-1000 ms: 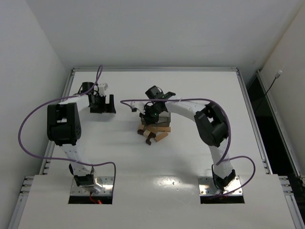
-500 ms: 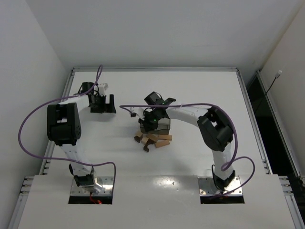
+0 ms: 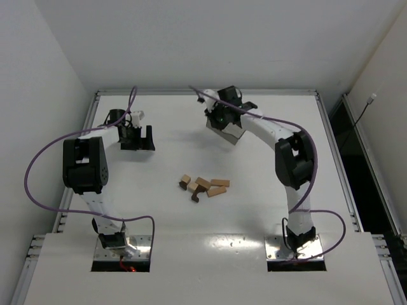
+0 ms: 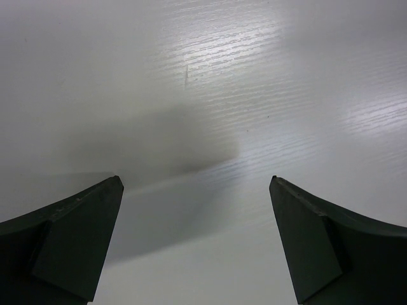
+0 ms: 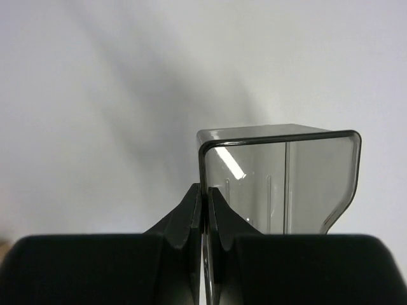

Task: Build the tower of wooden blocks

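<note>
We found the right hand [image 5: 205, 197] clamped on one wall of the grey tray [image 5: 305, 178] over the far middle of the bench [image 3: 159, 210]. The left hand [image 4: 196, 181] stood open at far left. The wood blocks [image 3: 203, 186] lay loose mid-bench, well apart from both.

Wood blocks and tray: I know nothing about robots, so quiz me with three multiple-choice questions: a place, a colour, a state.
1. Where are the wood blocks? A. on the floor B. loose at the middle of the table C. on a shelf
2. What colour is the tray? A. red B. solid white C. see-through grey
3. The right end effector is: A. wide open B. shut on the tray's wall C. out of sight
Answers: 1 B, they lie loose on the white table; 2 C, the white behind shows through it; 3 B, its fingers pinch the tray's wall in the right wrist view.
</note>
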`<state>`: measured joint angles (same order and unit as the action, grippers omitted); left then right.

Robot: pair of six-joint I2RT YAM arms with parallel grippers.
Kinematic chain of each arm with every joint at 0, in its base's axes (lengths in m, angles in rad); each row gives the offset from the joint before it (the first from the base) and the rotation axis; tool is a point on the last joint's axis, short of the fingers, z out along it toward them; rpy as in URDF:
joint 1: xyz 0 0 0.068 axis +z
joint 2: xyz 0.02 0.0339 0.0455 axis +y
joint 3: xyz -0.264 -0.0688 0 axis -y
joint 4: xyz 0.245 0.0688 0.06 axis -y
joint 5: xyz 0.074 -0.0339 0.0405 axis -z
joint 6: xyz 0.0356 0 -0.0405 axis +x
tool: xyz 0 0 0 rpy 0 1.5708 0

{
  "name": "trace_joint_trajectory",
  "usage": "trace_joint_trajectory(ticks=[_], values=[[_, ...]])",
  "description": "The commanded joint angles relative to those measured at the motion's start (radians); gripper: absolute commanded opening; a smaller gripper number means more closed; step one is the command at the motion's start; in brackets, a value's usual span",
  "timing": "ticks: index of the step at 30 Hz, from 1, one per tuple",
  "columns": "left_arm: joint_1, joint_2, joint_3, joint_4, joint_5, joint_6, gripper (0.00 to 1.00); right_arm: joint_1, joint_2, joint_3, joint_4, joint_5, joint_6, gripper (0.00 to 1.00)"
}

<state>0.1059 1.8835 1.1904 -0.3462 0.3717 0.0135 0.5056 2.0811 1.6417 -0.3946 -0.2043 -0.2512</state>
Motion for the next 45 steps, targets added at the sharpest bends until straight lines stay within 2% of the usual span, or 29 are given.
trace_joint_trajectory(ticks=[1, 8, 19, 26, 29, 37, 40, 45], values=[[0.012, -0.003, 0.0, 0.033, 0.018, -0.001, 1.0, -0.1, 0.042, 0.148, -0.007, 0.114, 0.082, 0.0], [0.012, 0.017, 0.009, 0.042, 0.018, -0.001, 1.0, -0.286, 0.177, 0.34, -0.102, 0.247, 0.216, 0.0], [0.012, 0.017, -0.002, 0.064, 0.018, -0.001, 1.0, -0.544, 0.267, 0.469, -0.124, 0.215, 0.221, 0.0], [0.012, 0.037, 0.032, 0.033, 0.027, 0.008, 1.0, -0.631, 0.309, 0.497, -0.124, 0.215, 0.239, 0.0], [0.012, 0.055, 0.041, 0.033, 0.027, -0.001, 1.0, -0.67, 0.347, 0.497, -0.124, 0.168, 0.263, 0.0], [0.012, 0.046, 0.041, 0.033, 0.027, -0.001, 1.0, -0.693, 0.366, 0.521, -0.132, 0.148, 0.276, 0.0], [0.012, 0.046, 0.041, 0.033, 0.027, -0.001, 1.0, -0.702, 0.366, 0.521, -0.132, 0.12, 0.276, 0.1], [0.012, 0.046, 0.041, 0.033, 0.027, -0.01, 1.0, -0.702, 0.366, 0.521, -0.141, 0.121, 0.265, 0.49]])
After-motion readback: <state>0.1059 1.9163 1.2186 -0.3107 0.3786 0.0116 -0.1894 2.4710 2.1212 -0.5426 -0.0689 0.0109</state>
